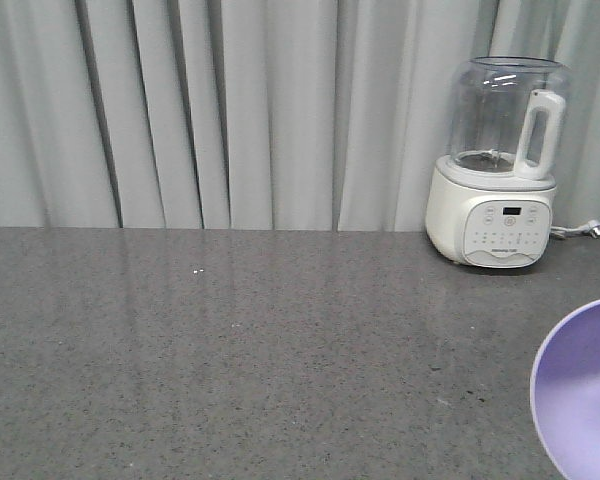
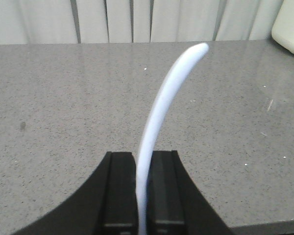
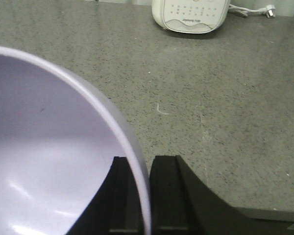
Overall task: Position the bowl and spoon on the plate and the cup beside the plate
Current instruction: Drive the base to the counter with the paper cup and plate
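Lavender bowl [image 3: 49, 161] rim in right claw [image 3: 143, 164]

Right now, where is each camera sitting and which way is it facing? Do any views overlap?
Exterior front: at the robot's front, facing level across the grey counter to the curtain and white appliance; no robot body, only the bowl edge at lower right.
Left wrist: behind the left jaws, looking forward over them; they are shut on the spoon.
Right wrist: behind the right jaws, looking forward and down; they are shut on the bowl rim.
Shared: front and right wrist both show the bowl and appliance.
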You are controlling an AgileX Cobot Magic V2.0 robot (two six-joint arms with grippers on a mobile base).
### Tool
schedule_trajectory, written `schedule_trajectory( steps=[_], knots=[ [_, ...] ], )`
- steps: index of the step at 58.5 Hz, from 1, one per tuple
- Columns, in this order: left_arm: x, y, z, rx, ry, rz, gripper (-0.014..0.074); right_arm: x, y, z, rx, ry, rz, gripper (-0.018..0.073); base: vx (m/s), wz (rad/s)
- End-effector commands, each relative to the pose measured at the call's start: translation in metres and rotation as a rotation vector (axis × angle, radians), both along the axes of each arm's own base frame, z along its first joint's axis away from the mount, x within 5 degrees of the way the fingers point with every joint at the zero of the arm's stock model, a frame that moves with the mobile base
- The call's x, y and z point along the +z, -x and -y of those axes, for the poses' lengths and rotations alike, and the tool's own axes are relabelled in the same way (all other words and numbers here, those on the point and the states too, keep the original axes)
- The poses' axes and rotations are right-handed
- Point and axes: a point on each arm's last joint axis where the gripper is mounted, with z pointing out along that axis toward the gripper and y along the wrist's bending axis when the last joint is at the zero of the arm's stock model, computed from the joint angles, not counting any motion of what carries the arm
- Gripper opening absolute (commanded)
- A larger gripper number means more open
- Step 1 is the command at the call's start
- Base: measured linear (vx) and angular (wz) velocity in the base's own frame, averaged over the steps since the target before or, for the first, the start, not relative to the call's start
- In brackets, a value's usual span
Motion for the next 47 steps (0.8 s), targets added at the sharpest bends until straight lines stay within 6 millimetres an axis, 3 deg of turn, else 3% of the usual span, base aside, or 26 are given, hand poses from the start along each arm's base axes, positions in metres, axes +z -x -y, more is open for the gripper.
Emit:
schedule_trajectory(
  steps=[1, 21, 47],
  knots=[
    [0.0176, 0.0002, 0.0005, -0.002, 0.029, 0.114, 0.0004, 0.0163, -0.0007, 0.001, -0.009, 0.01, 0.114, -0.0012, -0.04, -0.22],
    [0.0177, 0.0004, 0.0005, -0.002, 0.03, 0.115, 0.0004, 0.0163, -0.0007, 0.001, -0.009, 0.01, 0.114, -0.0012, -0.03, -0.35],
    [0.0177, 0.0004, 0.0005, -0.002, 0.03, 0.115, 0.0004, 0.0163, -0.0007, 0.001, -0.009, 0.01, 0.114, -0.0012, -0.01, -0.67]
  ],
)
